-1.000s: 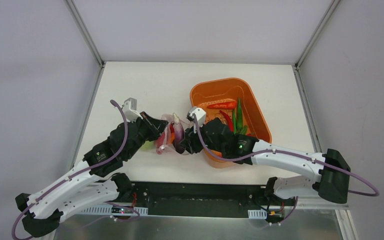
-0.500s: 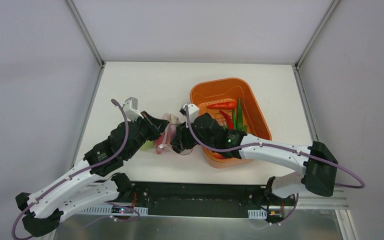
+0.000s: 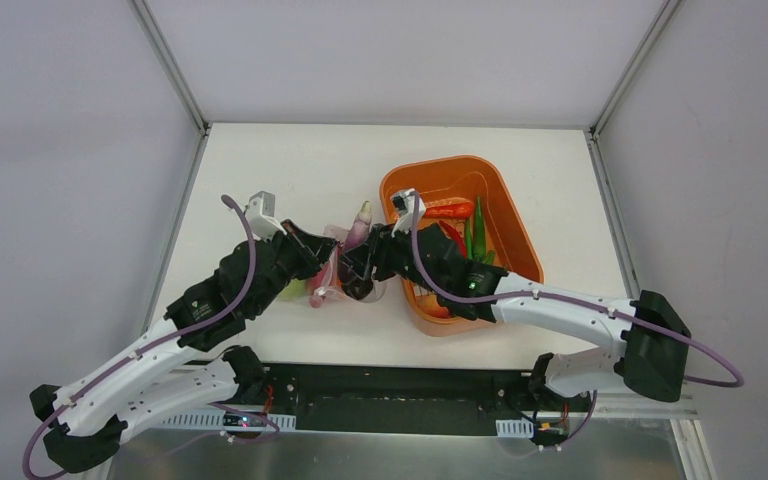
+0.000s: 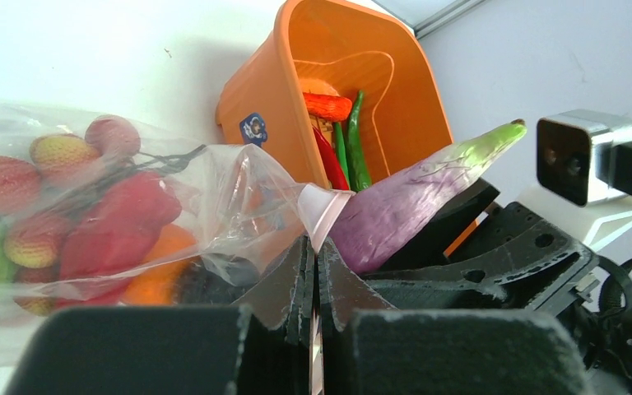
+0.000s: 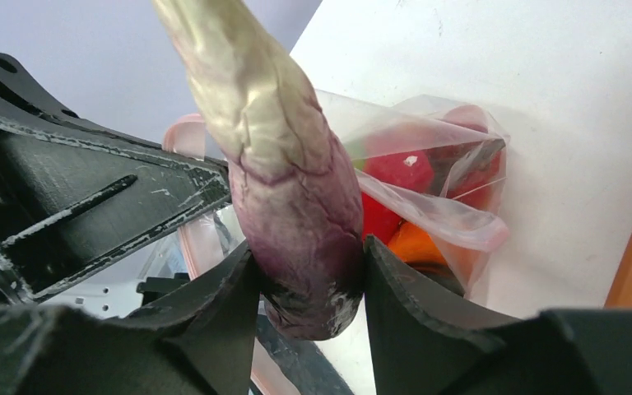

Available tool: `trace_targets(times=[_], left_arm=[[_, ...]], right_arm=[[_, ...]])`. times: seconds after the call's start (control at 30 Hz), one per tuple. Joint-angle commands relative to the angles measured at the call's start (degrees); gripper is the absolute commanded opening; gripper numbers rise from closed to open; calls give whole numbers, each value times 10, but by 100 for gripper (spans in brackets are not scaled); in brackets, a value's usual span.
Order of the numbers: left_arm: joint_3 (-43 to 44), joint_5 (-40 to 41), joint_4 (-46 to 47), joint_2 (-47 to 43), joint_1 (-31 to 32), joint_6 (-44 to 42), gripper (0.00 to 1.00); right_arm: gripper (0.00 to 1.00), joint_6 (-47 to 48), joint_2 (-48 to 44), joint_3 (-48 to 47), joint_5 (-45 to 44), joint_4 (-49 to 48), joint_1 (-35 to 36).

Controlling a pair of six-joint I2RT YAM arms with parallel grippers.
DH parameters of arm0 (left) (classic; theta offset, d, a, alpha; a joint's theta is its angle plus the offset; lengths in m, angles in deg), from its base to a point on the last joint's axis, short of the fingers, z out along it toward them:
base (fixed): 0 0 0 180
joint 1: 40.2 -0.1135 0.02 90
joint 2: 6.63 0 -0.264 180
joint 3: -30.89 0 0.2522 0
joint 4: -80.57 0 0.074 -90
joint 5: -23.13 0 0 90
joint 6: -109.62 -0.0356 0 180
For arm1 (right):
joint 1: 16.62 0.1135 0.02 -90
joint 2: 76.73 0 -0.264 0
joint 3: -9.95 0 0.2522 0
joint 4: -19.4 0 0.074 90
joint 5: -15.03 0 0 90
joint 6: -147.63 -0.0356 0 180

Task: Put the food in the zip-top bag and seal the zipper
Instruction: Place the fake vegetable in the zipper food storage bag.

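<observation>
Gripping — right tool [image 5: 309, 263] clamped on tapered purple eggplant [image 5: 284, 181] | left tool [image 4: 313, 263] pinching crinkly clear bag [image 4: 222, 185]

1. I'm looking at the zip-top bag [image 4: 239, 177]: thin clear plastic film, crinkled all over and throwing glossy highlights.
2. Its zipper [image 4: 321, 212] reads as a thicker, duller pink plastic strip.
3. The eggplant [image 5: 296, 197] shows a wrinkled, veined skin with a soft satin sheen, and it looks rubbery to me.
4. The red pepper [image 4: 115, 222] inside the film is smooth and shiny.
5. The orange tub [image 4: 255, 82] is smooth moulded plastic, semi-gloss.
6. The right pincer [image 5: 309, 276] and left pincer [image 4: 314, 257] are matt black plastic, finely ridged, with pale scuffs.
7. The desk [image 3: 280, 170] is white, matt and smooth.
</observation>
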Motion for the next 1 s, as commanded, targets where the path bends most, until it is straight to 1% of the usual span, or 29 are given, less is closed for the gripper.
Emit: trace_targets(times=[0.0,0.17,0.23,0.3,0.37,0.47,0.57,0.67,0.77,0.87,0.93,0.97], left_arm=[[28,-13,22,5,5,-1,0],[31,-14,18,1,5,3,0],[31,-9,15,-4,5,3,0],[27,-4,13,-8,5,4,0],[28,0,9,-10,5,3,0],[29,2,8,-9,5,2,0],[31,-2,7,-5,5,0,0],[34,-6,6,-1,5,-3,0],[36,-9,7,0,5,-4,0],[37,-12,6,-2,5,-8,0],[35,-14,4,-4,5,-5,0],[30,-13,8,-5,5,-2,0]], right_arm=[[35,-54,12,20,-26,-91,4],[39,23,60,18,-37,-99,24],[47,65,63,31,11,-125,27],[54,89,61,21,48,-94,28],[64,106,46,10,71,-65,28],[76,100,2,22,47,-55,28],[82,104,-44,37,31,-51,26],[84,110,-74,47,-5,-40,26],[79,112,-75,44,-4,-26,16],[69,108,-58,30,5,-2,11],[57,102,-49,25,15,10,10],[54,101,-47,25,21,13,10]])
